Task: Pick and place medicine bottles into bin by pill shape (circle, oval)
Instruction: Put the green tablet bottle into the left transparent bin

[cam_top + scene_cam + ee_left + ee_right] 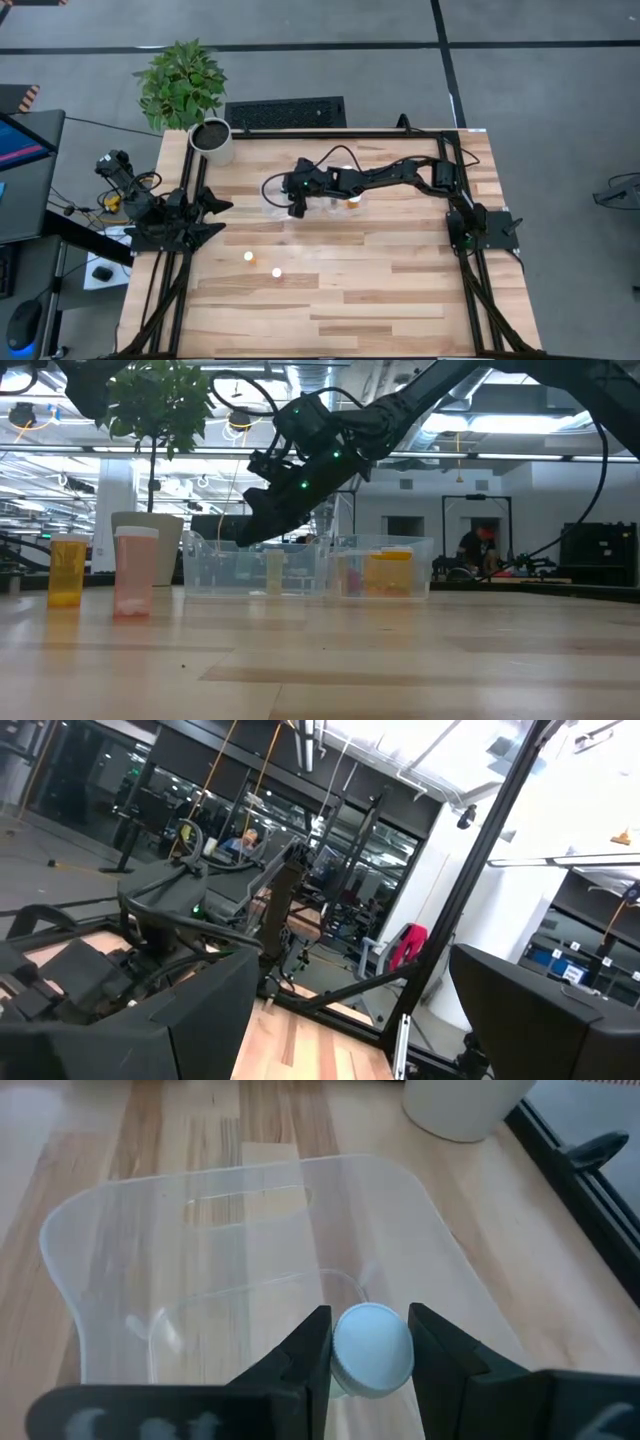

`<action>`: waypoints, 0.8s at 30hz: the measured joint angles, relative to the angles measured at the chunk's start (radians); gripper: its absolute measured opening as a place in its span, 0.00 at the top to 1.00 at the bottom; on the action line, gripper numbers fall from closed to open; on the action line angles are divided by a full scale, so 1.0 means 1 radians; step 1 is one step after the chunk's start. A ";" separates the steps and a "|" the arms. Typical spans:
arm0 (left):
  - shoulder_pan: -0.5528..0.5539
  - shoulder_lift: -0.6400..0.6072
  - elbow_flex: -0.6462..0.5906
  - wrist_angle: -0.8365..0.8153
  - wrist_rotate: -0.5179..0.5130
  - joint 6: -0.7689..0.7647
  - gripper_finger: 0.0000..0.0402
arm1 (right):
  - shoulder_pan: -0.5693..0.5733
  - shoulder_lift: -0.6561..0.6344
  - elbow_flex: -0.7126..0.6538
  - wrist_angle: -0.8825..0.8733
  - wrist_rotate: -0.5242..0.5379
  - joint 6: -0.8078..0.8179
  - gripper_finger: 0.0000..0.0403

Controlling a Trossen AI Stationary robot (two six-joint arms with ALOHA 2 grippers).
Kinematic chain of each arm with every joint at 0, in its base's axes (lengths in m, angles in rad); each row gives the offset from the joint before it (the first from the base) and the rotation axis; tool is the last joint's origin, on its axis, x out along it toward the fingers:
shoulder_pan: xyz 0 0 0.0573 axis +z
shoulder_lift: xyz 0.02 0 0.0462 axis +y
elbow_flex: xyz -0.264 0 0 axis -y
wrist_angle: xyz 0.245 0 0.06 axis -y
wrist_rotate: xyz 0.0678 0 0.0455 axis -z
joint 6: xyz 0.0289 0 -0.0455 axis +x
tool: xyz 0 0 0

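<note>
My right gripper point(369, 1342) reaches from the table's right side over the left compartment of the clear bin point(272, 192) and is shut on a medicine bottle with a white cap point(372, 1350). In the low view a yellowish bottle body point(274, 572) shows through the bin's wall under that gripper point(262, 535). A larger orange bottle point(388, 572) stands in the right compartment. Two more bottles point(248, 256) point(277, 271) stand on their bases on the table nearer the front. My left gripper point(340, 1040) waits open at the table's left edge. My right gripper pinches the bottle's white cap by its round side point(338, 1352) between its two fingers. They slant down from the table's right side. The cap's top faces up and the body below it is mostly hidden. Whether the base touches the bin's floor I cannot tell.
A white plant pot point(211, 140) with a green plant stands at the far left corner, just beyond the bin. A black speckled object lies past the far edge. Bare wood spreads across the near half of the table around the two loose bottles.
</note>
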 joint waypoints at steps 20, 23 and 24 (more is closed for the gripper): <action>0.000 0.000 0.000 0.000 0.000 -0.001 0.20 | -0.005 0.016 -0.001 -0.042 0.005 -0.027 0.71; 0.000 0.000 0.000 0.000 0.000 -0.001 0.20 | -0.005 0.016 -0.001 -0.043 0.020 -0.027 0.71; 0.000 0.000 0.000 0.000 0.000 -0.001 0.20 | -0.004 0.016 -0.001 -0.044 0.025 -0.027 0.71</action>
